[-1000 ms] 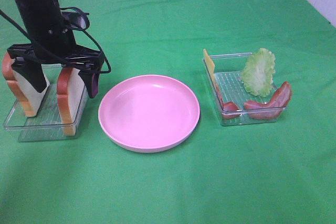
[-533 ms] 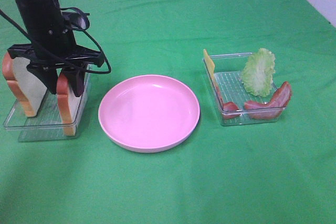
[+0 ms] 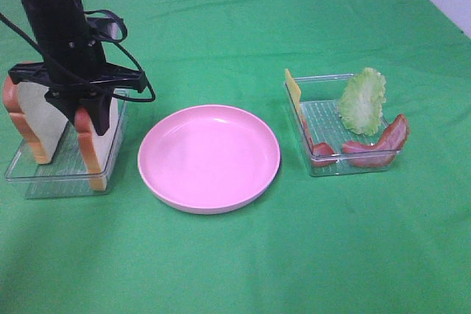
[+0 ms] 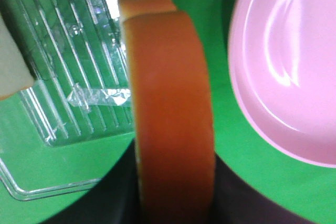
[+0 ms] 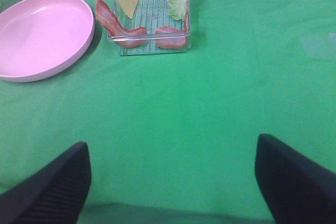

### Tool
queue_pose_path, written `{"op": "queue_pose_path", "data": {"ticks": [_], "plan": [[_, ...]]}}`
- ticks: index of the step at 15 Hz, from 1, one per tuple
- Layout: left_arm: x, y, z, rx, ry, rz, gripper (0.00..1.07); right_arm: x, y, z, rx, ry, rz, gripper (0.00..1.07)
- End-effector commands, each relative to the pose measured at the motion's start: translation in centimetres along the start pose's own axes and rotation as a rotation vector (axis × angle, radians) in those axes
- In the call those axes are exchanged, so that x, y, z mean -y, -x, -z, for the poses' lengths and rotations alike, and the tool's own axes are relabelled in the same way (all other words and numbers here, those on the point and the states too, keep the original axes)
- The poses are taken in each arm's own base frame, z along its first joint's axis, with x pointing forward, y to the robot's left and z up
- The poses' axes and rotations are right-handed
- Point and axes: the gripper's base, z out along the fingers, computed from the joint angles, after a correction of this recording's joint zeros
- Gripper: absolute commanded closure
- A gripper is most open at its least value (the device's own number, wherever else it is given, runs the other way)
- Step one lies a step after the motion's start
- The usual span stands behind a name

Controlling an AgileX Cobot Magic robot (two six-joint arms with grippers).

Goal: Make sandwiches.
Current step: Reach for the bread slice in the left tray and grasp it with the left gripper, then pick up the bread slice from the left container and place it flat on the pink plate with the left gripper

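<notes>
Two white bread slices with orange-brown crust stand on edge in a clear tray (image 3: 44, 174) at the left. My left gripper (image 3: 92, 117) is shut on the right slice (image 3: 96, 148). The left wrist view shows its crust (image 4: 170, 114) held between the dark fingers (image 4: 231, 192). The other slice (image 3: 33, 119) leans at the tray's left end. A second clear tray (image 3: 324, 112) at the right holds yellow cheese (image 3: 294, 93), a green lettuce leaf (image 3: 362, 101) and reddish bacon strips (image 3: 383, 141). My right gripper (image 5: 173, 182) is open and empty above bare cloth, outside the exterior view.
An empty pink plate (image 3: 209, 156) sits between the two trays, and also shows in the right wrist view (image 5: 42, 30). A green cloth (image 3: 243, 27) covers the table. Cables hang from the left arm (image 3: 110, 31).
My left gripper's fingers, spread on either side of the right bread slice a second ago, have shut on it. Nothing else has moved.
</notes>
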Motion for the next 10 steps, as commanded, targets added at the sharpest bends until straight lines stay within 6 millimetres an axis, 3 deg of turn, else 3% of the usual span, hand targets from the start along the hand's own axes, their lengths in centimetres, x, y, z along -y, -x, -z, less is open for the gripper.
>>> {"op": "queue_pose_path", "data": {"ticks": [1, 6, 10], "plan": [[0.1, -0.3, -0.1, -0.040, 0.010, 0.032, 1.07, -0.1, -0.2, 0.2, 0.025, 0.004, 0.009, 0.26], [-0.3, -0.5, 0.8, -0.021, 0.049, 0.050, 1.07, -0.1, -0.2, 0.2, 0.025, 0.004, 0.009, 0.26], [-0.9, -2.2, 5.7, 0.052, 0.085, 0.065, 1.07, -0.1, -0.2, 0.2, 0.025, 0.004, 0.009, 0.26]]}}
